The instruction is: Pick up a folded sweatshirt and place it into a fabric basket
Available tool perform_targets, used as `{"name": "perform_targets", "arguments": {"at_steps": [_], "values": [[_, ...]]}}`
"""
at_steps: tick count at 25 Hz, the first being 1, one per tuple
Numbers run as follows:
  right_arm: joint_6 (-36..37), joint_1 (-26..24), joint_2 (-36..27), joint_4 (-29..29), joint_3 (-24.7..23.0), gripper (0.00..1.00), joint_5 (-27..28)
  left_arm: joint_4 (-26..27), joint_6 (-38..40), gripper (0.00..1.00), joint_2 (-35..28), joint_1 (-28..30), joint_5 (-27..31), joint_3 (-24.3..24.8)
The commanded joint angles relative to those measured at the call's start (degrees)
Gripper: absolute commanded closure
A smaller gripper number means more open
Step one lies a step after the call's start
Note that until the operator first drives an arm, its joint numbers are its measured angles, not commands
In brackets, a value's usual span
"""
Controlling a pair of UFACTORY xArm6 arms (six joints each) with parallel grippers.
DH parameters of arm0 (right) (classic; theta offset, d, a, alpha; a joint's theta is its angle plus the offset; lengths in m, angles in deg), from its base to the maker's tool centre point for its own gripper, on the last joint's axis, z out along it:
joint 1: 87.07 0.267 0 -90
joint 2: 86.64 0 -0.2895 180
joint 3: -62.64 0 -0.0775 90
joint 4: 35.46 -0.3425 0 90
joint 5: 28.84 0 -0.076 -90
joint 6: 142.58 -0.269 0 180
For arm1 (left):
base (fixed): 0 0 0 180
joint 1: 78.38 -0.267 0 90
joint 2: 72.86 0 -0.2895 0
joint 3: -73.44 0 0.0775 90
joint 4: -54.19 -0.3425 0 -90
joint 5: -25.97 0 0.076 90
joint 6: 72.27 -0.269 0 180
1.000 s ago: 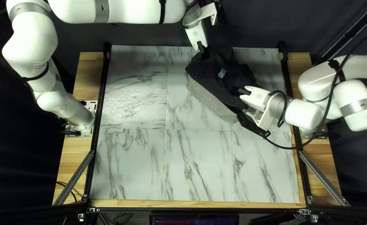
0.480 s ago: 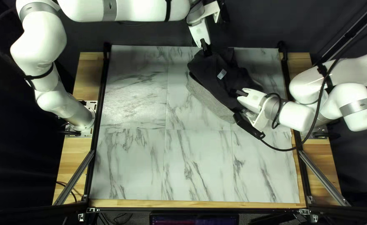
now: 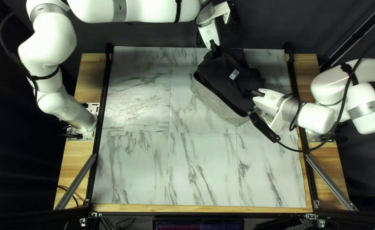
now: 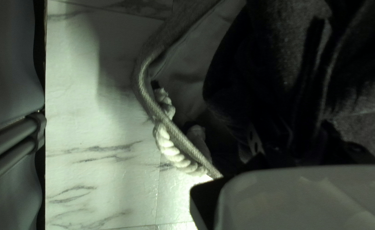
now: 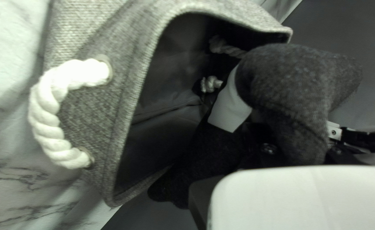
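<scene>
Well, sweatshirt [image 3: 219, 79] partly hides basket [image 3: 213, 100]

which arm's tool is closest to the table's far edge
The left tool, at the end of the sweatshirt nearest the far edge; the right tool is clearly farther from it.

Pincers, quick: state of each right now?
Left pincer: at the dark sweatshirt; open or closed, can't tell.
Right pincer: also at the sweatshirt; can't tell.
</scene>
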Motion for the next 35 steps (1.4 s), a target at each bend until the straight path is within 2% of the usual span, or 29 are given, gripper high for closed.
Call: {"name": "perform_targets", "arguments": {"at_steps": [1, 8, 9, 10, 13, 19, 23, 24, 25, 26, 27, 28, 29, 32, 35], "values": [[0.0, -0.3, -0.1, -0.3, -0.1, 1.00, 0.2, 0.5, -0.8, 1.00, 0.4, -0.4, -0.2, 0.1], [-1.3, -2.3, 3.2, 1.1, 1.1, 1.00, -1.4, 1.4, -2.2, 1.00, 1.4, -1.2, -1.5, 1.0], [-1.7, -2.8, 4.8, 1.3, 1.6, 0.95, -2.0, 1.3, -2.0, 1.00, 1.4, -1.0, -1.9, 1.3], [-2.1, -3.2, 6.0, 1.7, 2.0, 1.00, -2.5, 1.2, -1.9, 1.00, 1.4, -1.0, -2.0, 1.5], [-3.9, -4.7, 8.8, 3.7, 2.7, 1.00, -4.3, 1.3, -2.1, 1.00, 0.9, -0.9, -2.2, 1.9], [-7.7, -7.4, 14.3, 7.7, 4.4, 1.00, -7.6, 1.7, -3.6, 1.00, -4.0, -1.1, -2.6, 7.1], [-7.8, -8.3, 15.2, 8.4, 5.0, 1.00, -8.4, 1.7, -4.0, 0.99, -8.6, -0.4, -3.0, 11.6], [-6.7, -8.4, 14.8, 7.6, 5.3, 1.00, -8.4, 1.7, -4.1, 0.92, -10.8, -0.1, -3.5, 13.9], [-6.0, -8.4, 14.5, 7.1, 5.3, 1.00, -8.3, 1.9, -4.4, 0.67, -12.1, 0.1, -3.9, 15.4], [-5.5, -8.3, 14.3, 6.7, 5.3, 1.00, -8.2, 2.0, -4.4, 0.16, -13.0, 0.4, -4.2, 16.6], [-4.8, -8.2, 13.8, 5.9, 5.2, 1.00, -8.0, 2.4, -4.5, 0.12, -14.9, 1.1, -5.1, 19.2], [-4.5, -8.2, 13.6, 5.7, 5.1, 1.00, -7.9, 2.7, -4.6, 0.03, -15.8, 1.4, -5.7, 20.7], [-4.1, -8.1, 13.2, 5.2, 4.7, 1.00, -7.7, 3.3, -4.6, 0.00, -17.8, 2.0, -7.2, 24.0], [-2.9, -8.1, 12.7, 4.0, 4.3, 1.00, -7.7, 5.3, -4.6, 0.00, -22.5, 3.9, -9.7, 32.2], [-1.6, -8.5, 13.0, 3.0, 4.5, 1.00, -8.1, 6.6, -3.1, 0.00, -25.8, 6.6, -11.6, 38.3]]}}
